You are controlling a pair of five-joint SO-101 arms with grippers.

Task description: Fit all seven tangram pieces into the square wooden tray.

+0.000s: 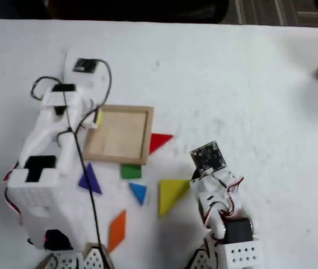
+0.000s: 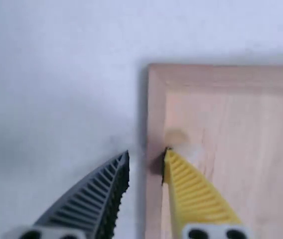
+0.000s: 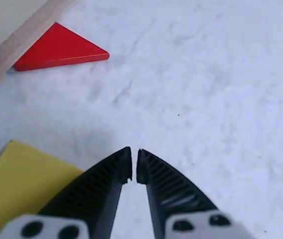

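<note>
White tabletop carries everything. At left, the left gripper [image 2: 145, 157] straddles the wooden tray [image 1: 145, 132] rim, fingers narrowly apart, likely steadying it, though crowding that side. Purple triangle [image 1: 90, 179], orange parallelogram [image 1: 117, 230], green square [image 1: 130, 171], blue triangle [image 1: 139, 192] and yellow triangle [image 1: 171, 193] lie loose nearer the arms; red triangle [image 1: 159, 141] rests against the tray. Right gripper [image 3: 134, 164] hovers empty, fingers nearly together.

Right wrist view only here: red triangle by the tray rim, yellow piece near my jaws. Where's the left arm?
Observer: The left arm is at the tray's side opposite the red triangle.
Operator: Its jaws?
Observer: Open, straddling the rim: yellow finger inside the tray, black finger outside.
Operator: Other pieces?
Observer: A green square, blue triangle, purple triangle and orange parallelogram, loose on the table outside the tray.
</note>
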